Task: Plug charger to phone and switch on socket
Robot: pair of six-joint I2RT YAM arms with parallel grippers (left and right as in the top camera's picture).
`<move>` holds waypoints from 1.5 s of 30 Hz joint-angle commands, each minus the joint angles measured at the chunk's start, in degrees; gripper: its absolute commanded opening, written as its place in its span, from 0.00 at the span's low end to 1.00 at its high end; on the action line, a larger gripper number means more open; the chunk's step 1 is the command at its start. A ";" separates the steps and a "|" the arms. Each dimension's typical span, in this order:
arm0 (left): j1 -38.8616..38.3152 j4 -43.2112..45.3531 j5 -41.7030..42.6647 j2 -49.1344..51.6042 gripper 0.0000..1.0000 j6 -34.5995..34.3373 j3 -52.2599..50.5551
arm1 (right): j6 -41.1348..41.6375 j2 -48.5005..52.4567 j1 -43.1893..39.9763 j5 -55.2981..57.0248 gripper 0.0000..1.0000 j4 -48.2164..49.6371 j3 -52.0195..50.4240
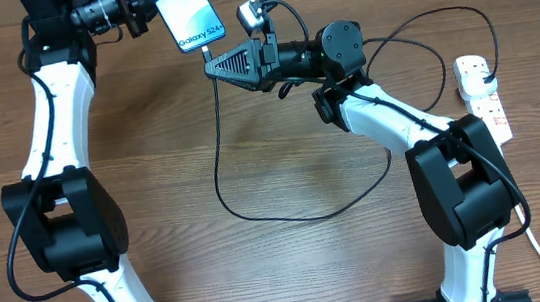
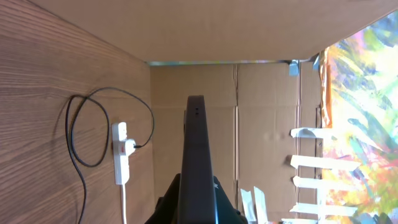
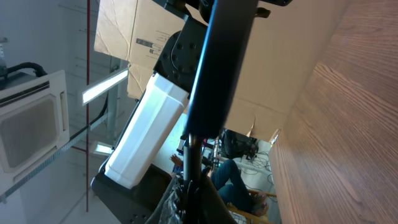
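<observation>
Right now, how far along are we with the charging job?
Done: the charger is already plugged into the socket. In hand: left fingers hold the phone up; right fingers hold the charger's tip at its bottom edge, seating unclear. Left: the socket's switch, state unreadable from here.

Teal phone [image 1: 187, 12] (dark lettering), black charger [image 1: 215, 137]

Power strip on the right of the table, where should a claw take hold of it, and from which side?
From straight above, pinching the white power strip across its narrow width near the middle, probably. It lies flat, long and slim, so the two long sides are the graspable faces; the white plug crowds its far part.
</observation>
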 commanded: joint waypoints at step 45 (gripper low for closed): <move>0.24 1.90 5.40 -0.02 0.04 -0.44 0.42 | -0.42 0.37 -0.24 0.04 0.04 0.55 1.01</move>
